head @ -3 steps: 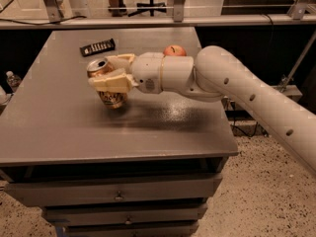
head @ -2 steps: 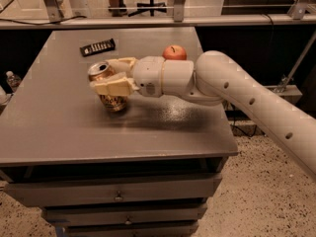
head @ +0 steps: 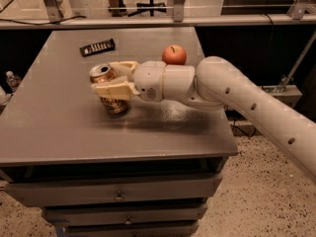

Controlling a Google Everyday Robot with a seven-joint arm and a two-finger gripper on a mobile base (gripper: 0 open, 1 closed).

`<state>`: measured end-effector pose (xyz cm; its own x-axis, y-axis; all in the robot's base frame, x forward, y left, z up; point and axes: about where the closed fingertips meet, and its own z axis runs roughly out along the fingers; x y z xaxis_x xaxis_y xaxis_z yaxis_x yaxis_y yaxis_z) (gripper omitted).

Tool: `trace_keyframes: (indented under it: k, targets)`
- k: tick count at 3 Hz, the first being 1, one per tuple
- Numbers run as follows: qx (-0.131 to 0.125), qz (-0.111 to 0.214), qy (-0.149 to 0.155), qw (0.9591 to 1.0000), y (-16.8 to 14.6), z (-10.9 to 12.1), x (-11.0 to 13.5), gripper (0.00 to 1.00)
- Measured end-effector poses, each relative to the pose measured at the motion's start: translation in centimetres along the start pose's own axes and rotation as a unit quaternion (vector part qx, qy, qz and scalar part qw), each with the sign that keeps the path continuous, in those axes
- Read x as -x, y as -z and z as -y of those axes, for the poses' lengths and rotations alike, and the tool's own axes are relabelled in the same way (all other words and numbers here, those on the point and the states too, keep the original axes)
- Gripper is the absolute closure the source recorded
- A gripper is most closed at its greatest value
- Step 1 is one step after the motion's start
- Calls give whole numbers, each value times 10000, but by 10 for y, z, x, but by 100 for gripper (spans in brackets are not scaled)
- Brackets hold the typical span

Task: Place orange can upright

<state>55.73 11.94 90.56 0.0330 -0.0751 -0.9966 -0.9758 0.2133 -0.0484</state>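
Note:
The orange can point(head: 112, 101) is shiny orange-gold with a silver pull-tab top. It stands nearly upright on the grey table point(head: 59, 127), left of centre, with its top leaning slightly to the left. My gripper point(head: 104, 78) reaches in from the right and is opening around the can. One cream finger point(head: 116, 90) crosses the can's front and the other finger point(head: 126, 65) lies behind its top. The can's base touches or sits just above the tabletop; I cannot tell which.
A round orange-red apple point(head: 174, 55) sits just behind my wrist. A dark flat bar-shaped object point(head: 97, 47) lies at the back left of the table. A plastic bottle point(head: 13, 79) stands off the left edge. Drawers are below the front edge.
My wrist has shifted slightly so the apple behind it is now uncovered. The can stays in nearly the same spot between my opening fingers.

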Motion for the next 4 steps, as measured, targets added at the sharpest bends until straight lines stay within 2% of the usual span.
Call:
trace_keyframes:
  k: [1,2,3,4]
  targets:
    - [-16,-36,-9,10000,3,-1,-4,14]
    - [-32,-72,-23,10000,7,-2,-8,0]
    - [-43,-97,-24,9999,10,-2,-9,0]
    - [-120,-262,55,9996,29,8,-9,0]
